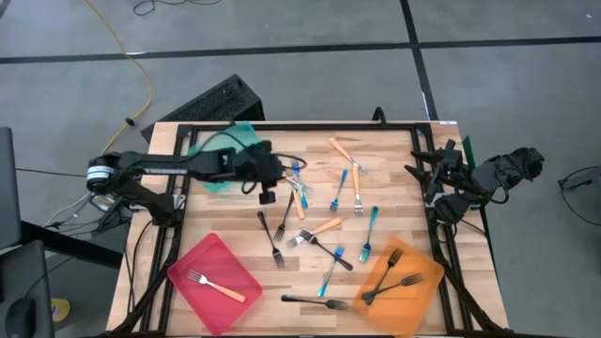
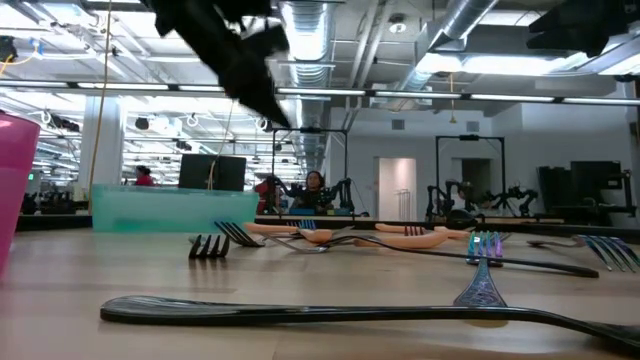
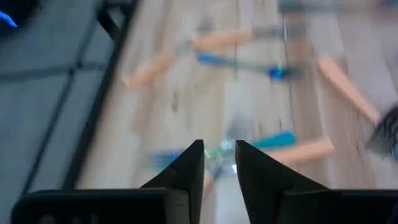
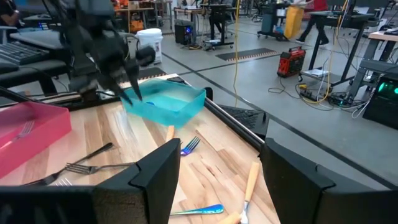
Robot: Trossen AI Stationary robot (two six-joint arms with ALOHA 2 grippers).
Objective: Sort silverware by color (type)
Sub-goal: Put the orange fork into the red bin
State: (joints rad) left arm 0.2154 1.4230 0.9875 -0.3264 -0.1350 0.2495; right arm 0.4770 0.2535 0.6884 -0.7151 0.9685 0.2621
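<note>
Wooden tabletop [image 1: 394, 160] fills the middle of the overhead frame, strewn with slim forks. Blue-handled, orange-handled and black ones lie loose across the centre [image 1: 374, 233]. An orange tray [image 1: 427, 282] at lower right holds two black forks. A red tray [image 1: 192, 282] at lower left holds one orange-handled fork [image 1: 214, 286]. A teal tray [image 1: 218, 184] at upper left holds a blue fork, and the arm hides part of it.

The left gripper [image 1: 274, 174] hovers left of centre, beside the teal tray and just short of a small cluster of forks. Its fingers [image 3: 186, 171] stand partly apart with nothing visibly between them. Directly beyond the tips lies a blue-handled fork [image 3: 273, 139], its long axis crossing the gap between the fingers, tangled with an orange-handled one [image 3: 308, 150].

The right gripper [image 1: 424, 174] waits at the table's right edge, jaws part open and empty, farther from that cluster. I judge the left arm better placed for the blue fork.
</note>
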